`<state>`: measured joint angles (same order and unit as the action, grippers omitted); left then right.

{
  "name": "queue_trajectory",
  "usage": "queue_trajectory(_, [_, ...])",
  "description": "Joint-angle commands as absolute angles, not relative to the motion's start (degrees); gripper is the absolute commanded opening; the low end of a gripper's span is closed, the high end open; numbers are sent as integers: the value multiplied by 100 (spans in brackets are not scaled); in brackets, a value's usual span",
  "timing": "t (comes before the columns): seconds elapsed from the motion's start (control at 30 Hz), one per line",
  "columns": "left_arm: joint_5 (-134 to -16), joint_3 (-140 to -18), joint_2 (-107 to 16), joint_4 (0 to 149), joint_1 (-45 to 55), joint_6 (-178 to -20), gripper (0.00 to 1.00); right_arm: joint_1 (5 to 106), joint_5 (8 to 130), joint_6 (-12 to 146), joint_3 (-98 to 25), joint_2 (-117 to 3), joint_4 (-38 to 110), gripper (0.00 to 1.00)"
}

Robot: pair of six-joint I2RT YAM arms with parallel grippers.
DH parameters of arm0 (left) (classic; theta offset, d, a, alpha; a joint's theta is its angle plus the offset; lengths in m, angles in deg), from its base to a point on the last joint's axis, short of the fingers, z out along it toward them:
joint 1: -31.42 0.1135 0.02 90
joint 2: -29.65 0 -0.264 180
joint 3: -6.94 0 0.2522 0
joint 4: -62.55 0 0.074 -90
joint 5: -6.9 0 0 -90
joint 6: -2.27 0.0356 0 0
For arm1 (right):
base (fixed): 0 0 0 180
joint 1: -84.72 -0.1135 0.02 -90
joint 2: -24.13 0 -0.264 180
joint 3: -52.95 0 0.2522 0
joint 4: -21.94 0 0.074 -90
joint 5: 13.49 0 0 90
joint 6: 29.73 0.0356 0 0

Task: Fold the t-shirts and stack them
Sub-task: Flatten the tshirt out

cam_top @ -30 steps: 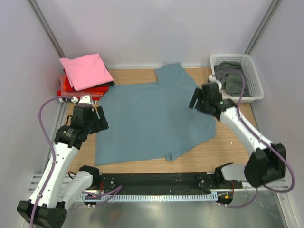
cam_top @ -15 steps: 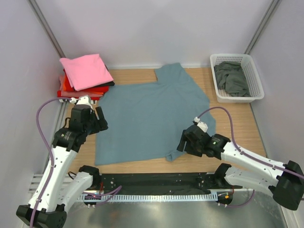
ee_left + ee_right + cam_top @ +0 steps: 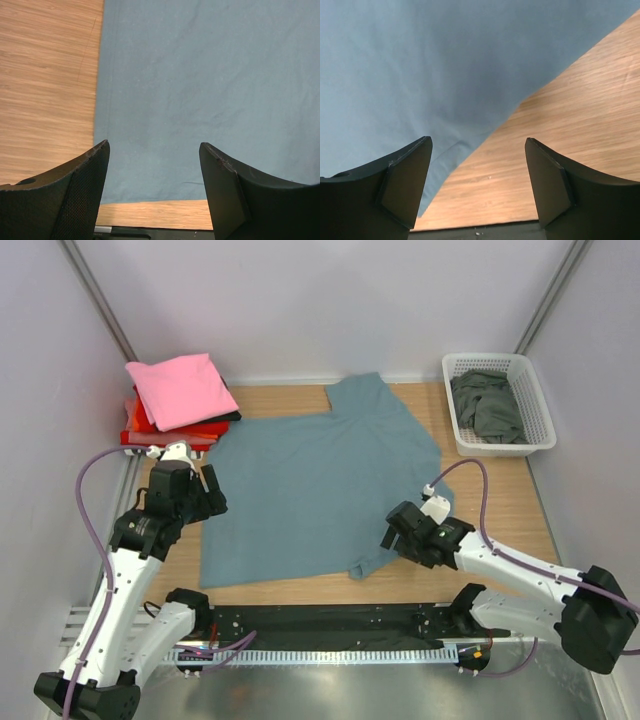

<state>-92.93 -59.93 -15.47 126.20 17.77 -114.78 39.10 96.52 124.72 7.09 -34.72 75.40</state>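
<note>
- Slate-blue t-shirt [image 3: 320,490] lies spread flat in the middle of the bench [image 3: 500,510], unfolded. Its cloth has not shifted over the last second.
- Folded pink t-shirt [image 3: 180,388] tops the pile at the upper left, with a red t-shirt [image 3: 165,430] under it. A dark grey-green t-shirt [image 3: 488,405] is crumpled in the white lattice basket [image 3: 540,430] at the upper right.
- Right arm has swung away from the basket and down to the shirt's lower right. In the last half second it has only nudged a little rightward.
- Right fingers [image 3: 400,185] are spread wide and hold nothing. The shirt's slanting edge and bare wood show between them.
- Left fingers [image 3: 65,195] are likewise wide apart and empty, over the shirt's lower left edge. That arm has barely moved.
- With only the right hand now low at the shirt's edge, a right-handed pinch for the first fold looks likely to come next. No fold has begun yet.
</note>
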Motion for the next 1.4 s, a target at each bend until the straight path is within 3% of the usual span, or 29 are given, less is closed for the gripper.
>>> queue_trajectory(0.0, [-9233, -5974, -1491, 12386, 1771, -11480, 73, 4208, 10165, 12610, 746, -3511, 7218, 81])
queue_trajectory(0.2, [-9207, -5965, -1464, 12369, 1771, -11471, 74, 4737, 10051, 12295, 913, -3493, 6910, 73])
queue_trajectory(0.4, [-9145, -5965, -1473, 12351, 1771, -11454, 74, 4895, 9989, 12004, 861, -3950, 6594, 58])
queue_trajectory(0.63, [-9101, -5947, -1421, 12325, 1763, -11445, 74, 4895, 10059, 11715, 668, -4381, 6557, 16])
queue_trajectory(0.73, [-9066, -5947, -1403, 12316, 1771, -11436, 74, 4895, 10269, 11547, 274, -4398, 6978, 4])
queue_trajectory(0.8, [-9066, -5947, -1385, 12316, 1771, -11436, 74, 4895, 10367, 11311, -52, -4416, 7199, 1])
queue_trajectory(1.03, [-9162, -5921, -1297, 12316, 1771, -11436, 75, 4895, 9920, 10300, -3047, -6162, 7938, 1])
queue_trajectory(1.17, [-9224, -5930, -1297, 12333, 1771, -11445, 75, 4904, 9419, 9588, -5374, -8600, 8499, 4])
queue_trajectory(1.23, [-9268, -5930, -1297, 12334, 1771, -11454, 75, 4956, 9182, 9220, -7000, -9553, 9059, 24])
queue_trajectory(1.3, [-9268, -5938, -1280, 12334, 1771, -11454, 76, 5018, 8961, 9016, -8644, -10715, 9639, 50])
queue_trajectory(1.37, [-9277, -5930, -1271, 12325, 1763, -11454, 76, 5027, 8987, 8884, -9594, -11269, 10028, 61])
